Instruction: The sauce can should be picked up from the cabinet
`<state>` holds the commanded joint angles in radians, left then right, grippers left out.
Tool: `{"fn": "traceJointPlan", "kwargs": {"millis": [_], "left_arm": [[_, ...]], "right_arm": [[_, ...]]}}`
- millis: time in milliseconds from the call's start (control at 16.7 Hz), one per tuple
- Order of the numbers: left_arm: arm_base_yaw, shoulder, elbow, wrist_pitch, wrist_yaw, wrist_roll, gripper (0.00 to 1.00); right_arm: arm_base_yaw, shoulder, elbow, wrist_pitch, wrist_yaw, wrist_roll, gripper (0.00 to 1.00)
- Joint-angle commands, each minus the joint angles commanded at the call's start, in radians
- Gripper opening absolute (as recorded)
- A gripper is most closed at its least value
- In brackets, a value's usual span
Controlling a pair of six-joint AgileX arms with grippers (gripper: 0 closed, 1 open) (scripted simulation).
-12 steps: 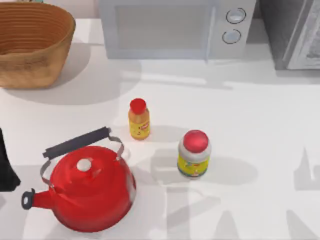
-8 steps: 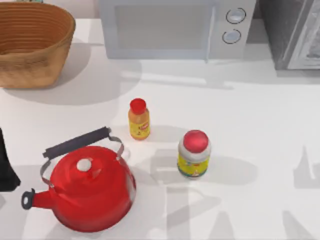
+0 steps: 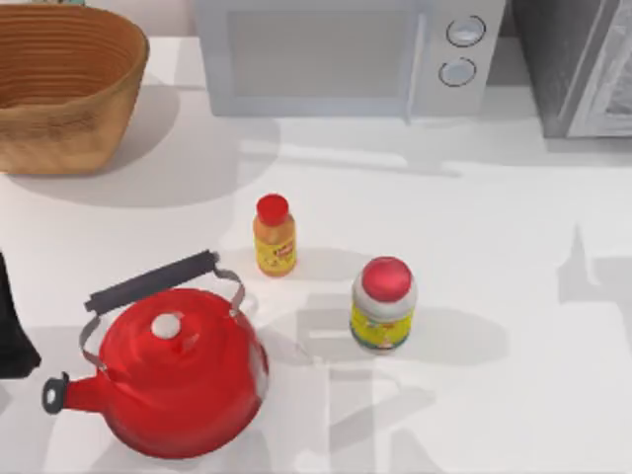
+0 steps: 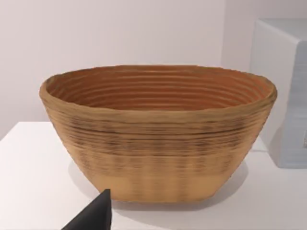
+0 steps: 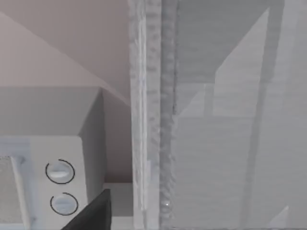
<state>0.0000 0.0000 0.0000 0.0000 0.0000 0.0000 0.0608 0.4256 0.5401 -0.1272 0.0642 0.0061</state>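
Large dark grey boxy cabinet stands upright at table's far right, paler panel facing right wrist camera. Finger states: cannot tell.

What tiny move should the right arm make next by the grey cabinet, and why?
Probably ease the right hand forward toward the cabinet. Its wrist view faces the cabinet's grey front, with the microwave beside it, so that front likely has to be reached first. The left arm sits parked at the table's left edge.
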Motion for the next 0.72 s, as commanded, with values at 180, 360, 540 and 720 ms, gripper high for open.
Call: {"fn": "traceJointPlan", "kwargs": {"millis": [180,360,540,720], "left_arm": [[0.0,0.0,0.0,0.0,0.0,0.0,1.0],[0.0,0.0,0.0,0.0,0.0,0.0,1.0],[0.0,0.0,0.0,0.0,0.0,0.0,1.0],[0.0,0.0,0.0,0.0,0.0,0.0,1.0]], "right_arm": [[0.033,0.219,0.283,-0.072,0.029,0.002,1.0],[0.064,0.439,0.569,-0.145,0.059,0.004,1.0],[0.091,0.633,0.83,-0.208,0.088,0.006,1.0],[0.11,0.783,1.038,-0.255,0.111,0.008,1.0]]}}
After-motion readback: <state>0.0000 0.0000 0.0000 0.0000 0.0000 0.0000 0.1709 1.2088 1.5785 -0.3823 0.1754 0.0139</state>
